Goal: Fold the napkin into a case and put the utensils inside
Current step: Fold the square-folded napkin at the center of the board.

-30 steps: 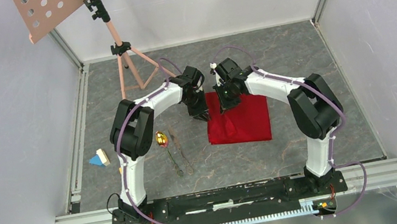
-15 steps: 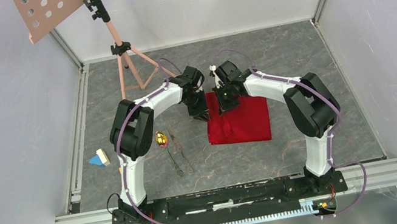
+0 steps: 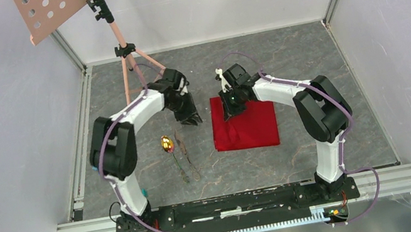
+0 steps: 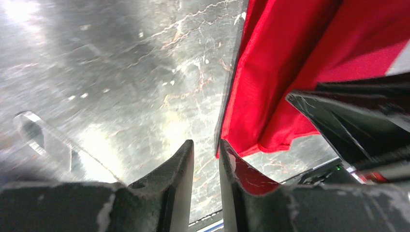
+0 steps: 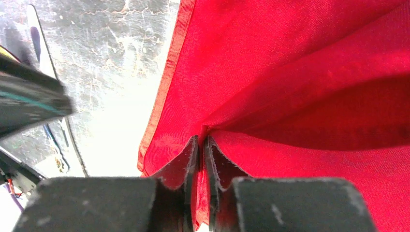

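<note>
The right jaws are clenched on a raised fold of the red napkin [image 5: 300,72], close to its hemmed edge. The rest of the napkin lies on the desk [image 3: 308,59]. The left jaws stand slightly parted and grasp nothing; the napkin's edge is just to their right. The utensils [image 3: 179,152] lie apart, below the left jaws in the top view.

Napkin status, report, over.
Left gripper narrowly open, empty, off the napkin. Right gripper pinched on a napkin fold. Utensils lie left of it, not yet in. Nothing in the way.
</note>
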`<state>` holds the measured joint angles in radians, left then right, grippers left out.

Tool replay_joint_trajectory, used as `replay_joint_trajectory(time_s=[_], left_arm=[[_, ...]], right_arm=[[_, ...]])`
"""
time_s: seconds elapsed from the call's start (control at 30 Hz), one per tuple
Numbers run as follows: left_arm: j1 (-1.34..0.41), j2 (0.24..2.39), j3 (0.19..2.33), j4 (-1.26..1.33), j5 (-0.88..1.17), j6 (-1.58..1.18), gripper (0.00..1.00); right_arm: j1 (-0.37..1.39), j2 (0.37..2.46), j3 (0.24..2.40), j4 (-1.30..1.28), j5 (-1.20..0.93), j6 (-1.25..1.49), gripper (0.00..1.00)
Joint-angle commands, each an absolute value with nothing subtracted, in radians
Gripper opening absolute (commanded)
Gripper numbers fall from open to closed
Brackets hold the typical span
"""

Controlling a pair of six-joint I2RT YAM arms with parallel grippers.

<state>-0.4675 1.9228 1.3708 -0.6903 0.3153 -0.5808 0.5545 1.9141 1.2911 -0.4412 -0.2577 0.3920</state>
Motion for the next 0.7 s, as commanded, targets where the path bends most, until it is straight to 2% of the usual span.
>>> replay_joint_trajectory(time_s=[0.0,0.17,0.37,0.57,0.67], left_arm=[[-0.437,1.755,1.334,-0.699,0.344,-0.491,0.34],[-0.430,1.721,1.316,-0.698,0.385,-0.462,0.35],[-0.425,1.717,1.319,-0.681,0.455,-0.496,0.35],[-0.427,1.717,1.299,-0.659,0.466,-0.517,0.37],[-0.432,1.745,1.306,-0.658,0.487,-0.519,0.43]], right_arm=[[0.559,1.911,1.269,-0.379,-0.320,0.385,0.16],[0.558,1.904,1.265,-0.354,-0.389,0.386,0.25],[0.558,1.867,1.265,-0.326,-0.432,0.386,0.44],[0.556,1.836,1.266,-0.315,-0.454,0.381,0.49],[0.541,1.810,1.245,-0.306,-0.456,0.373,0.49]])
